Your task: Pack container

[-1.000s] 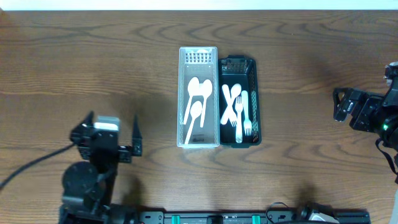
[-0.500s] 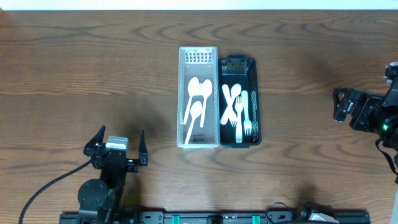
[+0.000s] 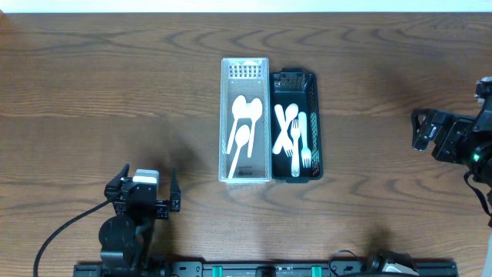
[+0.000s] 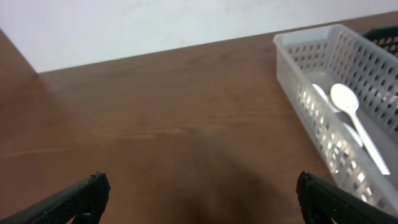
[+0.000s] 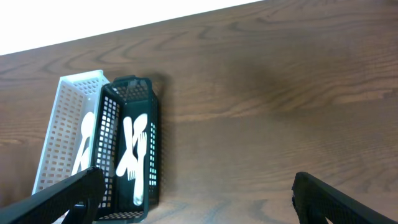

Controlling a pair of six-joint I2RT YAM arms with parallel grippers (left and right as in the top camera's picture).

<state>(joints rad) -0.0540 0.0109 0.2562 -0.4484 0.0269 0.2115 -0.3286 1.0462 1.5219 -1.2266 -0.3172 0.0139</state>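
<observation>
A white perforated basket (image 3: pixel 225 115) holding white plastic spoons (image 3: pixel 244 123) stands at the table's middle, touching a black perforated basket (image 3: pixel 315 123) holding white forks (image 3: pixel 296 135). Both show in the right wrist view, white basket (image 5: pixel 59 137) and black basket (image 5: pixel 115 112) with forks (image 5: pixel 134 152). The left wrist view shows the white basket (image 4: pixel 317 93) and a spoon (image 4: pixel 348 106). My left gripper (image 3: pixel 144 201) is open and empty at the front left, well left of the baskets. My right gripper (image 3: pixel 419 131) is open and empty at the far right.
The brown wooden table (image 3: pixel 115 85) surrounds the baskets. A black cable (image 3: pixel 61 231) runs from the left arm toward the front edge. A black rail (image 3: pixel 307 269) lies along the front edge.
My left arm has drawn back toward the front edge, its gripper still facing the far side. The right arm and the baskets have not moved.
</observation>
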